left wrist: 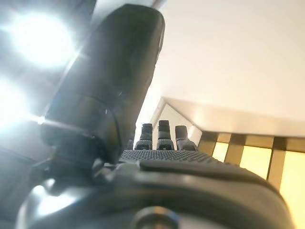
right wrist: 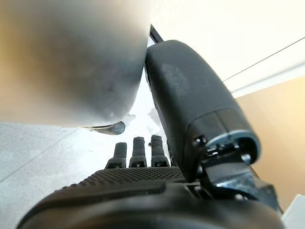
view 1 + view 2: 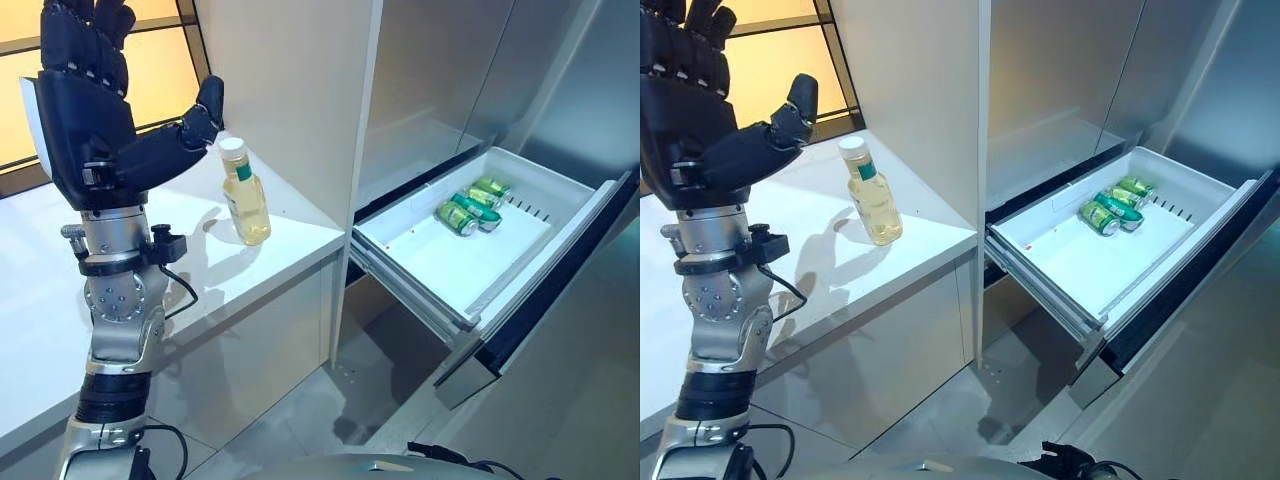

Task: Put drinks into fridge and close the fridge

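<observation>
1. Left eye view shows my left hand (image 3: 90, 120) raised above the white counter (image 3: 280, 240), fingers relaxed, holding nothing.
2. My right hand (image 2: 143, 181) shows clearly only in its wrist view, fingers straight, empty.
3. Beside my thumb stands the bottle (image 3: 245, 193) of yellow drink, white-capped, near the counter's edge.
4. Further right, the fridge drawer (image 3: 560, 185) hangs wide, green cans (image 3: 472, 204) lying at its back.

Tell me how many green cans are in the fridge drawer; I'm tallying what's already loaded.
4, lying on their sides, grouped at the open drawer's far end: one nearest, two in the middle, one farthest back. None seem hidden.
</observation>
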Controlling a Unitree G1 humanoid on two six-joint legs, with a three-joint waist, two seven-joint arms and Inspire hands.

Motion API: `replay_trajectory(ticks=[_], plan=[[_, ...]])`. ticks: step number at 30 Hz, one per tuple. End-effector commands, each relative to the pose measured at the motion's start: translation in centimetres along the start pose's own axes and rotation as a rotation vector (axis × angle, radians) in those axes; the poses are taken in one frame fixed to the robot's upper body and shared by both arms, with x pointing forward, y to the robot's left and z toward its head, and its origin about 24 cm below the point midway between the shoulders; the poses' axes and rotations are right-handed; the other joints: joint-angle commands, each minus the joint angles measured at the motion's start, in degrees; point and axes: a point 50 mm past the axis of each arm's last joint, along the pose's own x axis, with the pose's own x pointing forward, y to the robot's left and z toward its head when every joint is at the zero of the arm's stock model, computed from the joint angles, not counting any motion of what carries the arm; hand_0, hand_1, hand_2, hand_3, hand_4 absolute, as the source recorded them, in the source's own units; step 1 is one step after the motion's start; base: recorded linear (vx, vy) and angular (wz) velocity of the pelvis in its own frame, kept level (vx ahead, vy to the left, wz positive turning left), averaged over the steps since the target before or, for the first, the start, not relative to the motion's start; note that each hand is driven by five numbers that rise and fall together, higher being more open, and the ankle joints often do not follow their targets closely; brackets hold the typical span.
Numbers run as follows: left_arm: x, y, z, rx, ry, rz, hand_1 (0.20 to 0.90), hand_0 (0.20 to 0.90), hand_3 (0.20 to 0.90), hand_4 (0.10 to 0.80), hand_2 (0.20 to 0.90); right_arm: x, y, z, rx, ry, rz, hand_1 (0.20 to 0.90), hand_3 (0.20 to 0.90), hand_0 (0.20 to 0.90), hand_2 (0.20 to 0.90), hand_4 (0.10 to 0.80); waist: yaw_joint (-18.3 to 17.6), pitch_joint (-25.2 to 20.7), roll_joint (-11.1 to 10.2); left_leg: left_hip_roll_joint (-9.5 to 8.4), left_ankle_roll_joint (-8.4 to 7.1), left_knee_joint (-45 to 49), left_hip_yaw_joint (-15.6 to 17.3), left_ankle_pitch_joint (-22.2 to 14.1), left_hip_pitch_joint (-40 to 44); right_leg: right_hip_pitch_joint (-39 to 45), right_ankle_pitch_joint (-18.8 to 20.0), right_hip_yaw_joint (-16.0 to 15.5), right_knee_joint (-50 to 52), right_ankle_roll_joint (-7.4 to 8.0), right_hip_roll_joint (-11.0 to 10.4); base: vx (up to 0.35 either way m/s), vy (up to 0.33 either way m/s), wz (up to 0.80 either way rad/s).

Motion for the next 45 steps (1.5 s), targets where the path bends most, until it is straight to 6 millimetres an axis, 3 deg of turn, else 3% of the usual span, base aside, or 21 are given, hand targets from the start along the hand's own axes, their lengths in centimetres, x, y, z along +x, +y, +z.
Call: replay_trajectory(ticks=[1, 24, 45], plan=[[2.3, 0.0, 0.6, 0.031, -0.047, 0.033, 0.9, 0.9, 0.9, 0.8, 0.9, 0.3, 1.4, -0.1, -0.019, 0.01, 0.048, 0.9, 0.9, 0.9, 0.9, 0.8, -1.25, -1.49, 0.38, -0.49, 0.95, 0.06, -1.76, -3.56, -1.73, -1.35, -0.57, -1.72, 2.01, 2.98, -1.41, 0.0, 0.0, 0.0], [-0.9, 1.5, -5.4, 0.088, 0.352, 0.04, 0.9, 0.9, 0.9, 0.8, 0.9, 0.0, 0.0, 0.0, -0.051, 0.033, 0.036, 0.9, 0.9, 0.9, 0.9, 0.8, -1.93, -0.94, 0.87, -0.45, 0.97, 0.06, -0.33, -3.57, -0.67, -0.87, -0.99, -1.06, 2.7, 3.09, -1.26, 0.002, 0.003, -0.01], [-2.8, 1.2, -8.5, 0.112, 0.55, -0.012, 0.9, 0.9, 0.9, 0.8, 0.9, -0.1, -0.5, -0.1, -0.067, 0.049, 0.03, 0.9, 0.9, 0.9, 0.9, 0.8, -3.21, -0.73, 1.28, -0.61, 1.27, 0.06, 1.51, -3.79, 0.06, -0.91, -0.89, -0.24, 3.1, 3.59, -1.37, 0.002, 0.001, -0.01]])
